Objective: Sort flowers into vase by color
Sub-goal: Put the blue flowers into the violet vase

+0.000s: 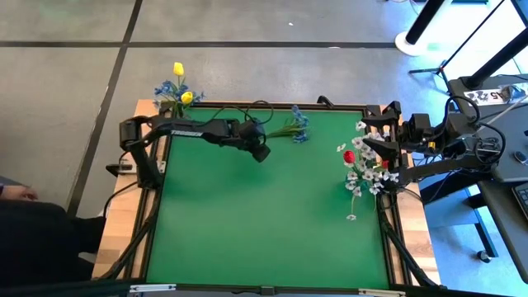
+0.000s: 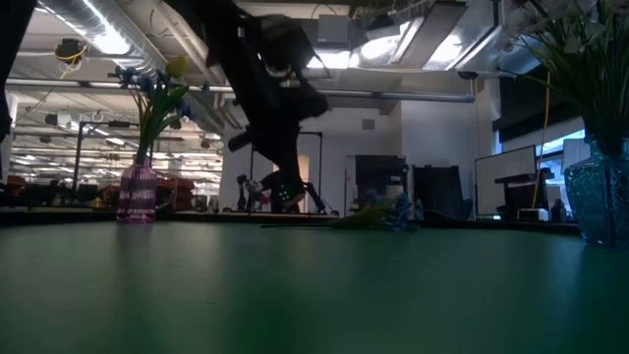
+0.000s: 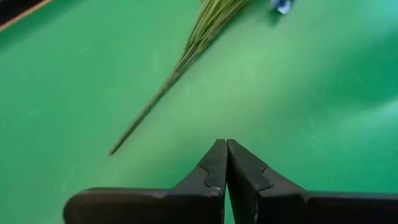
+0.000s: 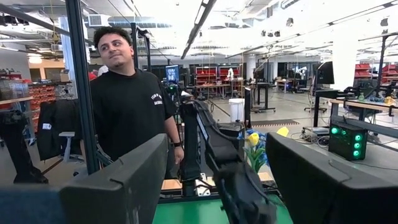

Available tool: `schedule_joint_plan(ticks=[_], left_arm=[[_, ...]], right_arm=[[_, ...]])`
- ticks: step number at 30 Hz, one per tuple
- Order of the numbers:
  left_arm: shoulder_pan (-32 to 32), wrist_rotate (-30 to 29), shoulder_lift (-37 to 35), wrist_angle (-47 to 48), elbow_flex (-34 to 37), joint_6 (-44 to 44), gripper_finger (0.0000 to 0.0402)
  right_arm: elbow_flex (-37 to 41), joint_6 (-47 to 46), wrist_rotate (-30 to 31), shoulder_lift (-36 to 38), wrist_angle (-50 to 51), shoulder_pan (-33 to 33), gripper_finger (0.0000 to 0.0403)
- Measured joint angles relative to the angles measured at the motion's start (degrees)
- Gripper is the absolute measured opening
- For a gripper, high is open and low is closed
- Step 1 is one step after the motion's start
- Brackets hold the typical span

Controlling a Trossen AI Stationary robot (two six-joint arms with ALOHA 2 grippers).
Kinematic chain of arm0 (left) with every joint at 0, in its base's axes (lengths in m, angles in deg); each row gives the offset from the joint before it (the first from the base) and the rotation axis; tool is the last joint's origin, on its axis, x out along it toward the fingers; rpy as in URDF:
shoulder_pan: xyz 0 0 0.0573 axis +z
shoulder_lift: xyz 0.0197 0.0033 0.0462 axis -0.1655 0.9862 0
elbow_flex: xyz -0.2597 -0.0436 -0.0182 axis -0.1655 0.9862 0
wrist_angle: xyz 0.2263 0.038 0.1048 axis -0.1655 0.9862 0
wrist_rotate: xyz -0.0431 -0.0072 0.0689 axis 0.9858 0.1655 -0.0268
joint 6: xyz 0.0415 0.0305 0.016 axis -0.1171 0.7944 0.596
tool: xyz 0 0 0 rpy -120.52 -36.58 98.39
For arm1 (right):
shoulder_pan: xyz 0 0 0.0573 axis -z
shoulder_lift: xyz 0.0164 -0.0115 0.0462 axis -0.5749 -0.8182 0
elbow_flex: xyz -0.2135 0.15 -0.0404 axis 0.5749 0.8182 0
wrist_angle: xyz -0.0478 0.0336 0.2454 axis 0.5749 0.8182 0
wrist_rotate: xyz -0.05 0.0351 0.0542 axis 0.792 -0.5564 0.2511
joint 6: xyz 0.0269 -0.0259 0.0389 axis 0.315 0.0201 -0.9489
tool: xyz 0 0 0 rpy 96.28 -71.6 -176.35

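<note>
1. The left gripper (image 3: 226, 148) is showing its two dark fingers (image 3: 214, 168) pressed together tip to tip, with nothing between them.
2. It is hanging over the green table (image 1: 264, 214) near the far edge, with the left arm (image 1: 194, 128) reaching in from the far left corner.
3. The blue flower bunch (image 1: 299, 124) is lying flat on the table just beside that gripper; its thin green stems (image 3: 180, 62) are running past the fingertips without touching them.
4. The right gripper (image 1: 369, 142) is holding its fingers (image 4: 124, 180) spread wide and empty, raised at the far right edge of the table.
5. Under and beside it, the right vase (image 2: 598, 202) is holding white sprays (image 1: 367, 177) and a red tulip (image 1: 349, 157).
6. At the far left corner, the pink vase (image 2: 137, 193) is holding yellow tulips (image 1: 178, 68) and blue blossoms (image 1: 167, 89).
7. A person (image 4: 134, 106) in a black shirt is standing behind the table, seen in the right wrist view.
</note>
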Motion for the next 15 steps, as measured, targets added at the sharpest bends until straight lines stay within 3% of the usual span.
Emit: schedule_joint_plan(ticks=[4, 7, 10, 15], left_arm=[[-0.90, 0.66, -1.85, 1.32, -0.04, 1.07, 0.0006], [-1.26, 5.20, -1.86, 1.76, -0.02, 1.72, 0.0022], [-1.59, 8.37, -1.76, 3.51, -0.02, 1.26, 0.0045], [-1.69, 7.68, -1.70, 0.31, -0.02, 3.37, 0.0097]], right_arm=[[0.00, 0.00, 0.04, -0.01, -0.02, -0.02, 0.0273], [0.00, 0.00, 0.07, 0.00, -0.04, -0.01, 0.0273], [0.00, 0.00, 0.25, -0.01, -0.02, -0.01, 0.0273], [0.00, 0.00, 0.24, 0.00, -0.17, 0.00, 0.0273]])
